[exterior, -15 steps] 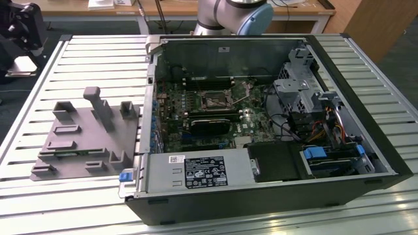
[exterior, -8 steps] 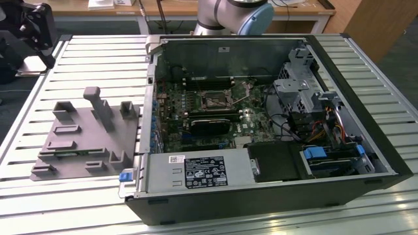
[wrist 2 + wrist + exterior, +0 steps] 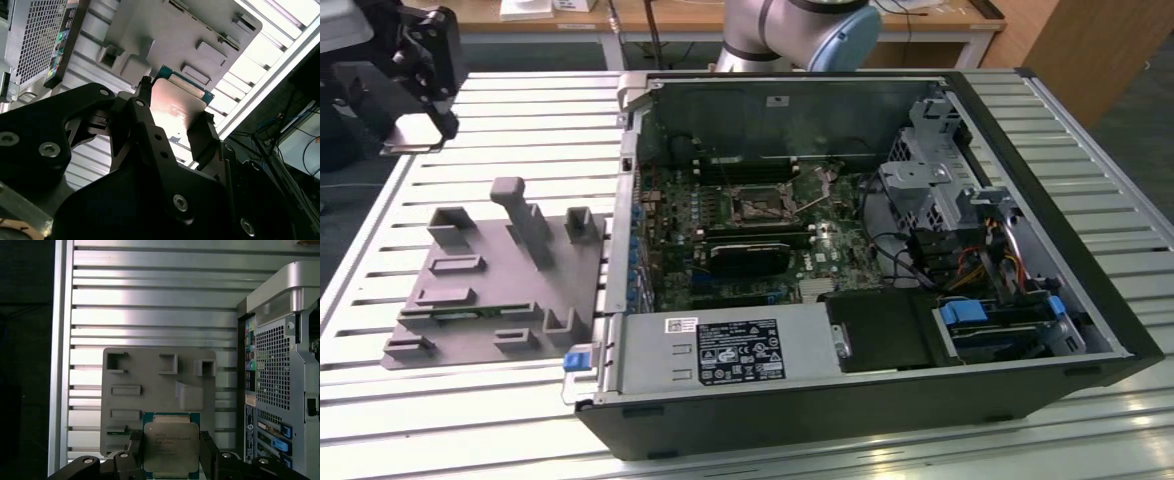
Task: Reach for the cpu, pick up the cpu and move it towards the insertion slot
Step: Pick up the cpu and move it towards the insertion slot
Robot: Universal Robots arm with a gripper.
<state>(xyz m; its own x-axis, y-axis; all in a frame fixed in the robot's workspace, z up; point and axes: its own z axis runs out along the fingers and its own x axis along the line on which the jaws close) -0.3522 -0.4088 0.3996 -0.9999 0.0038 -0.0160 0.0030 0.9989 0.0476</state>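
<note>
My gripper (image 3: 416,128) hangs high over the gray tray at the exterior view's left, well away from the open computer. It is shut on the cpu (image 3: 170,447), a flat square chip with a pale metal top and a green edge, held by its two sides. In the second wrist view the cpu (image 3: 176,105) sits between the black fingers (image 3: 141,107). In the exterior view the cpu (image 3: 408,136) shows as a pale plate under the gripper. The insertion slot (image 3: 758,205), a dark square socket in a silver frame, lies on the motherboard inside the case.
A gray plastic tray (image 3: 494,290) with upright blocks lies on the slatted metal table (image 3: 520,110), left of the case and beneath the gripper (image 3: 170,452). The open computer case (image 3: 881,400) holds a power supply, drive cage and cables around the motherboard. The table's edge runs close by.
</note>
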